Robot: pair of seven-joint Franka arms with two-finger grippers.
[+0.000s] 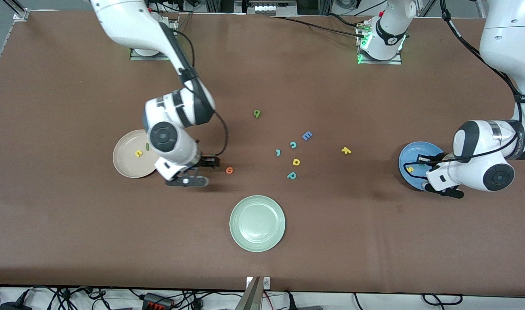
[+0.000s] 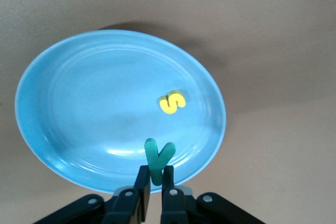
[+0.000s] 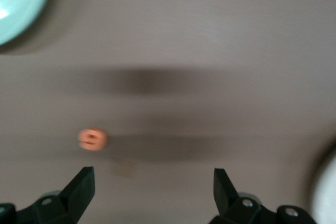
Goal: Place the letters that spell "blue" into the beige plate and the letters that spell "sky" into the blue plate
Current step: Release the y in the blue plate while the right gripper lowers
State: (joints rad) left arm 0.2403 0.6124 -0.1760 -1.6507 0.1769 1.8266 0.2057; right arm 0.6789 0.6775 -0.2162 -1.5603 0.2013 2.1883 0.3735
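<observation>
The left gripper hangs over the blue plate at the right edge of the front frame. Its fingers clasp the stem of the teal y, which stands upright above the plate's rim. The yellow s lies flat inside this plate, apart from the y.

The right gripper hangs over bare table in the left centre of the front frame, between the beige plate and the orange e. Its fingers are spread wide and grasp nothing. In the right wrist view the orange e lies flat on the table, outside the span of the fingers.

The beige plate holds the yellow u and the dark green l, both near the arm's housing. The green b lies alone in the upper centre of the front frame, with open table all around it. The yellow k lies right of centre, well apart from the blue plate and from the central cluster.

The central cluster comprises a blue E, a teal c, a small teal piece, a yellow d-shaped letter and a teal p. These lie near one another without touching.

A pale green plate sits in the lower centre, with wide open table on every side.
</observation>
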